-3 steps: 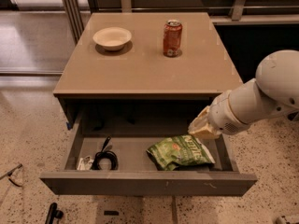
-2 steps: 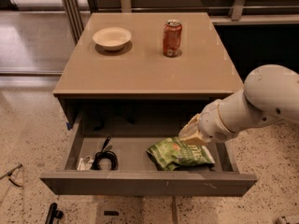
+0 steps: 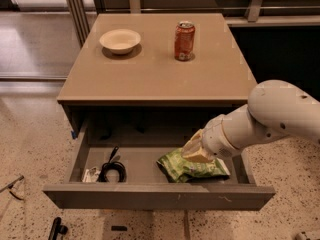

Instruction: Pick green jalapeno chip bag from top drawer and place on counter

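The green jalapeno chip bag (image 3: pixel 186 167) lies crinkled in the right half of the open top drawer (image 3: pixel 155 196). My gripper (image 3: pixel 196 151) comes in from the right on a white arm and sits low over the bag's upper right part, touching or nearly touching it. The tan counter (image 3: pixel 155 69) above the drawer is flat and carries other items.
A white bowl (image 3: pixel 120 40) stands at the counter's back left and an orange-red soda can (image 3: pixel 184 40) at its back middle. A coiled black cable (image 3: pixel 112 170) and a small white object (image 3: pixel 90 174) lie in the drawer's left half. Speckled floor surrounds the cabinet.
My arm has moved left and down into the drawer, bringing the gripper from the bag's right edge onto the bag. The bag has not visibly shifted.
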### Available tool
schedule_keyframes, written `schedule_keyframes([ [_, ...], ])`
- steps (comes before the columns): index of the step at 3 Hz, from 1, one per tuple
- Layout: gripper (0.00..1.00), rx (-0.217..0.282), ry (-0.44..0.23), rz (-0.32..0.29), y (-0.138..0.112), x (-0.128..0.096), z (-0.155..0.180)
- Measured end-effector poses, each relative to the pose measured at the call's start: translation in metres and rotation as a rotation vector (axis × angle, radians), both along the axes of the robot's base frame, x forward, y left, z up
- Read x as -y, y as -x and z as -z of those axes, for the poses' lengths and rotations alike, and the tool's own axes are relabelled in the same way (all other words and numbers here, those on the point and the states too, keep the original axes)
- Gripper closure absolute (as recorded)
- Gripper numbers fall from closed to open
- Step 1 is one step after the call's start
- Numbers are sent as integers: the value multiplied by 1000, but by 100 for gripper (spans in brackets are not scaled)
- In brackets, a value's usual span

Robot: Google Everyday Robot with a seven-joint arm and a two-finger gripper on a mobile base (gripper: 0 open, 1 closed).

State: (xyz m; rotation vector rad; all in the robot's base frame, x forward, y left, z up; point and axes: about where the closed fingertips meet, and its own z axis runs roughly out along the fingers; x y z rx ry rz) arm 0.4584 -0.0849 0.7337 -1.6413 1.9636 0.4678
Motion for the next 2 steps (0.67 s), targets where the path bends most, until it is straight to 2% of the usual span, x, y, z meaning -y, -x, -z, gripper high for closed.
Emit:
schedule_keyframes([
  [1, 34, -5, -2, -9, 1, -3, 5],
  [2, 27, -13, 0, -18, -3, -2, 21],
])
